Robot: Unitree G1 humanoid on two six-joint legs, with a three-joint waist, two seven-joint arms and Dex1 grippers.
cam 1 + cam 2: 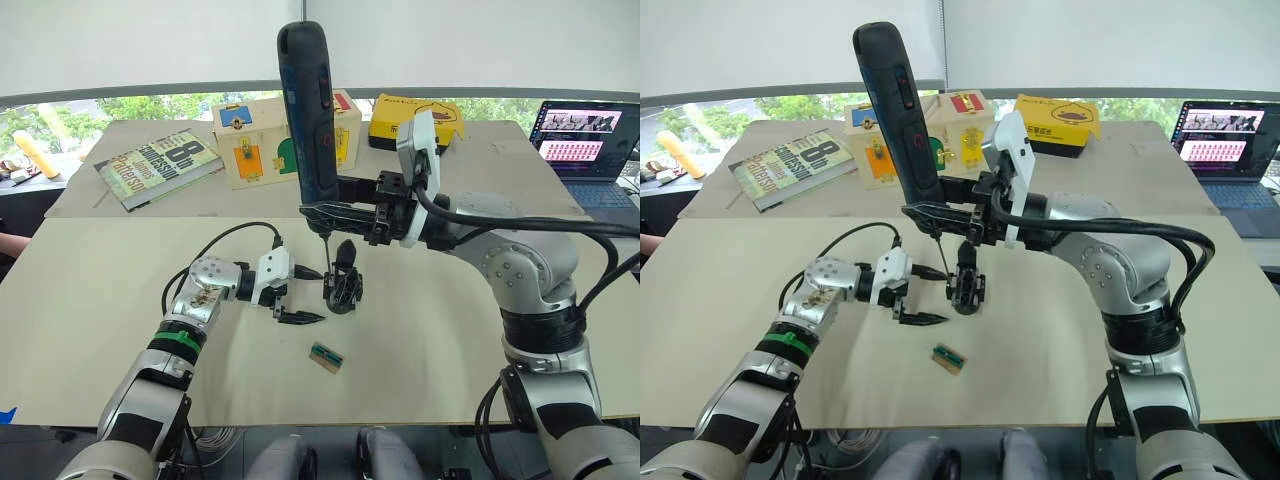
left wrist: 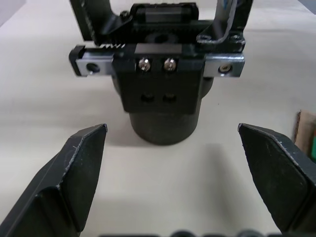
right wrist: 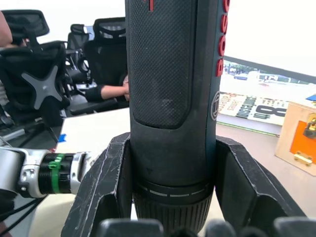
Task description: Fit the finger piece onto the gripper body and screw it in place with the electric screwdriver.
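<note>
The electric screwdriver [image 1: 308, 110], dark blue-black, stands upright with my right gripper [image 1: 345, 215] shut around its lower barrel. In the right wrist view both fingers [image 3: 106, 182] clamp it. Its thin bit [image 1: 322, 238] points down, just above and left of the gripper body [image 1: 342, 288], a black block standing on the table. A black pointed finger [image 1: 346, 250] rises from the body's top. I cannot tell the finger piece apart from the body. My left gripper [image 1: 305, 295] is open beside the body, one finger on each side of its base [image 2: 160, 126]. Two screws [image 2: 156, 63] sit above two empty holes.
A small green block [image 1: 326, 356] lies on the table in front of the gripper body. At the back are a book [image 1: 158, 165], a wooden box [image 1: 255, 140], a yellow box [image 1: 415, 118] and an open laptop [image 1: 585, 150]. A person [image 3: 106, 91] sits among office chairs.
</note>
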